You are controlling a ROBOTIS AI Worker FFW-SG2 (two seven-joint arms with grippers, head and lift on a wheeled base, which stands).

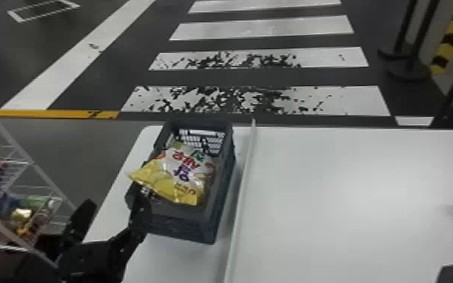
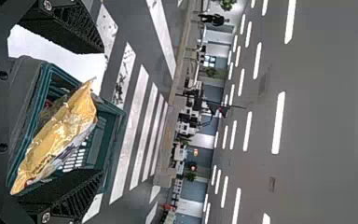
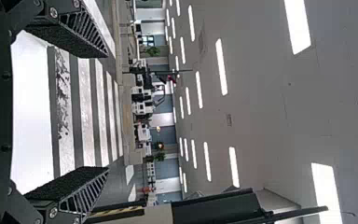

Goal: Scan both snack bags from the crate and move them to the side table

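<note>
"Where is the snack?"

"The shiny yellow and white snack bag (image 1: 184, 175) is in the dark blue-gray plastic crate (image 1: 214, 222). It leans up, and its yellow end pokes over the crate's left edge. The crate sits on the white table (image 1: 350, 180), on the left part, beside a long raised strip (image 1: 239, 188)."

"Is there a second bag?"

"I can't tell. It could be under the first one."

"What is the left hand doing?"

"The black left gripper (image 1: 113, 197) is by the crate's near left corner. Its two flat fingers are wide apart, and they hold nothing. I can't tell if one touches the bag."

"And the other one?"

"The black right gripper (image 3: 107, 112) has its fingers apart too, with nothing in them. Its tip shows at the near right."

"So what step is this?"

"I think it's time to get the first bag. The bag I can see looks like it needs scanning and moving, so most of the job is left."

"What should come next?"

"The left gripper should put its fingers around the yellow end, then close softly. The bag may be slippery and crinkly, so a tiny pinch could slip. Then lift it up high, so it won't catch on the crate."
</note>
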